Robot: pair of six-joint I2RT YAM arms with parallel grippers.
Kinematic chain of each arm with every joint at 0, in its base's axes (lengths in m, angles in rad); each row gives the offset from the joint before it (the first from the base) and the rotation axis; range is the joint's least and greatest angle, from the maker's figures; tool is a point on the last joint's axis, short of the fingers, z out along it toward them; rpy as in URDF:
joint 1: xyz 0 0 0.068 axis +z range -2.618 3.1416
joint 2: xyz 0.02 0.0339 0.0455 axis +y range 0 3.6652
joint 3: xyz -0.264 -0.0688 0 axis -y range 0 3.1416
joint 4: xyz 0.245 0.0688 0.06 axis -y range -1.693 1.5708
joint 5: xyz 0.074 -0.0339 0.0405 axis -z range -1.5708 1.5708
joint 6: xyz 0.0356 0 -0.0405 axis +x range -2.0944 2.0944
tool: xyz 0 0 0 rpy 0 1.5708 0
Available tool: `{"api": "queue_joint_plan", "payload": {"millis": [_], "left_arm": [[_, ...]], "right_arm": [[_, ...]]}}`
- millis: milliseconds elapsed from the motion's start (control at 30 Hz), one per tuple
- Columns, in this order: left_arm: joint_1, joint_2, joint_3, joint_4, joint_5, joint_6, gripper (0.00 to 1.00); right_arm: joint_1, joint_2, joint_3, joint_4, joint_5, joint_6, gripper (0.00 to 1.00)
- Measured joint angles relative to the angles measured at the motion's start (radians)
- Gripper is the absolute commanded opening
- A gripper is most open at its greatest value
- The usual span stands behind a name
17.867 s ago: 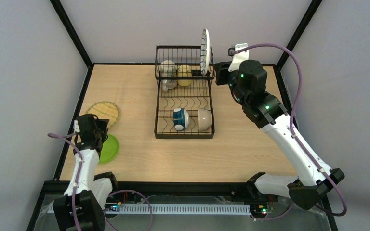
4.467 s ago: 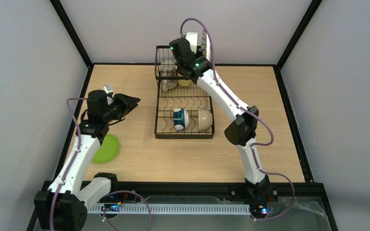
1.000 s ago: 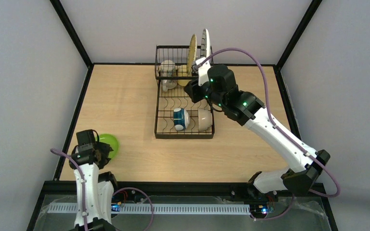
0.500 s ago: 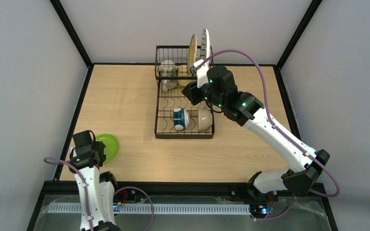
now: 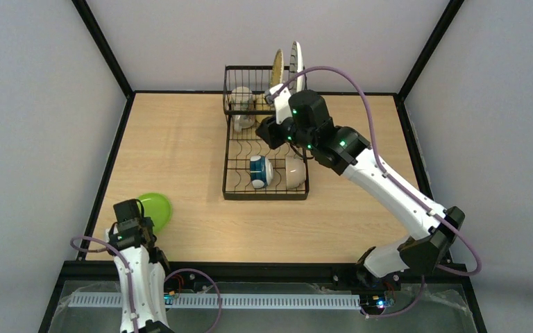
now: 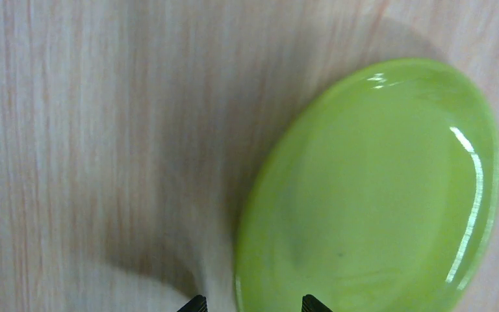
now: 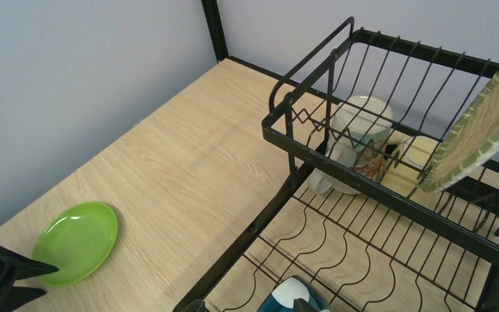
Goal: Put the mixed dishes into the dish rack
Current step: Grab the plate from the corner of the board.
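Observation:
The lime-green plate [image 5: 155,209] lies flat on the table at the near left; it also shows in the left wrist view [image 6: 370,195] and the right wrist view [image 7: 76,242]. My left gripper [image 5: 132,210] is open and empty, its tips [image 6: 253,304] either side of the plate's near rim. The black dish rack [image 5: 264,198] holds the yellow woven plate [image 5: 276,66] and the striped plate [image 5: 295,61] upright, the beige mug [image 5: 241,104], the yellow mug [image 7: 416,153], the blue-white bowl [image 5: 258,171] and the white bowl [image 5: 294,171]. My right gripper [image 5: 264,132] hovers open and empty over the rack's dividers [image 7: 247,305].
Black frame posts and grey walls close in the table on three sides. The rack [image 7: 390,198] stands at the back middle. The left arm's base is folded close to the near left edge, and its gripper shows as a dark shape in the right wrist view [image 7: 0,276].
The yellow woven plate went from the table into the rack. Over the last second my left gripper drew back toward the near edge, and my right gripper shifted left over the rack.

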Motion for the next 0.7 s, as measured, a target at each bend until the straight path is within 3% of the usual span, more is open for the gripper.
{"api": "queue_joint_plan", "payload": {"millis": [433, 700], "left_arm": [[0.000, -0.034, -0.080, 0.135, -0.010, -0.004, 0.83], [0.000, -0.009, -0.060, 0.109, -0.011, 0.004, 0.83]], "right_arm": [[0.023, 0.058, 0.096, -0.060, 0.006, 0.000, 0.76], [0.033, 0.091, 0.116, -0.061, 0.021, 0.000, 0.77]]}}
